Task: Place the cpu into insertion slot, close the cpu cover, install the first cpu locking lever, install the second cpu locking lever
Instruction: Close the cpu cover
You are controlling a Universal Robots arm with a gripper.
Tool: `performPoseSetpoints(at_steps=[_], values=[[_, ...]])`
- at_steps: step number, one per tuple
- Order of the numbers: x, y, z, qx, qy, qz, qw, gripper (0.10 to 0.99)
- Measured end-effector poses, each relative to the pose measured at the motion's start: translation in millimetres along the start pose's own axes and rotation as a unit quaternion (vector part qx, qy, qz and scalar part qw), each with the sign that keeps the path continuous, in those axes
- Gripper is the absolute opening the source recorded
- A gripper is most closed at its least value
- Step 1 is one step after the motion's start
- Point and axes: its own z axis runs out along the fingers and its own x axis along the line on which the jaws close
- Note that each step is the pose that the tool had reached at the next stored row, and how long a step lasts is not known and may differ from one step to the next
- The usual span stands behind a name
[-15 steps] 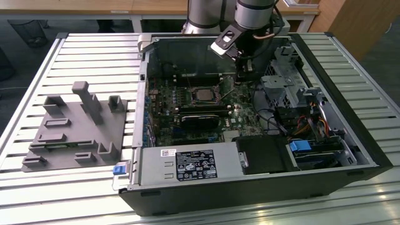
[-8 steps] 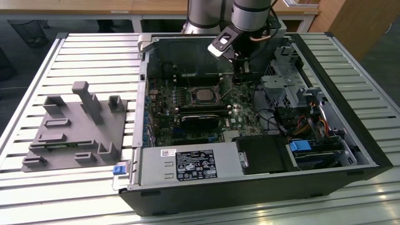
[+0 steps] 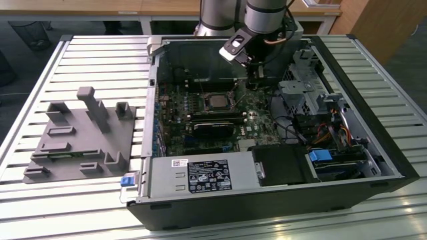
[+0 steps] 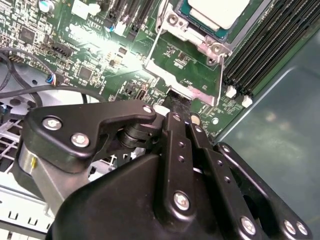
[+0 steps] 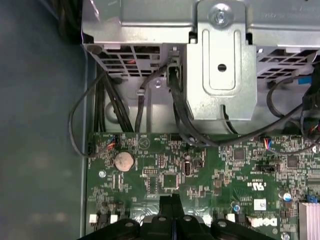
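The cpu [image 3: 217, 101] [image 4: 218, 11], pale silver and square, lies in the insertion slot on the green board inside the open computer case. The silvery cpu cover [image 4: 197, 39] frames it and looks laid down around it. Two thin wire locking levers [image 4: 154, 45] [image 4: 221, 75] stick up and out from the socket; they are not latched. My gripper [image 3: 252, 84] [image 4: 179, 99] [image 5: 172, 200] hangs low over the board just to the exterior view's right of the socket. Its black fingers are pressed together, with nothing seen between them.
A metal drive cage [image 3: 307, 95] [image 5: 220, 60] with black cables [image 5: 125, 100] stands close beside the gripper. Long memory slots [image 4: 270, 45] flank the socket, and a black block [image 3: 213, 131] sits in front of it. The power supply [image 3: 200, 175] fills the case's near side. A grey fixture tray [image 3: 80, 140] lies outside.
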Motion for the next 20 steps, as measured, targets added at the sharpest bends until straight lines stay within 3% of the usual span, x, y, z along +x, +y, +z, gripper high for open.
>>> performPoseSetpoints(at_steps=[20], values=[[-0.2, -25.4, -0.1, 0.0000, 0.0000, 0.000, 1.0000, 0.106]])
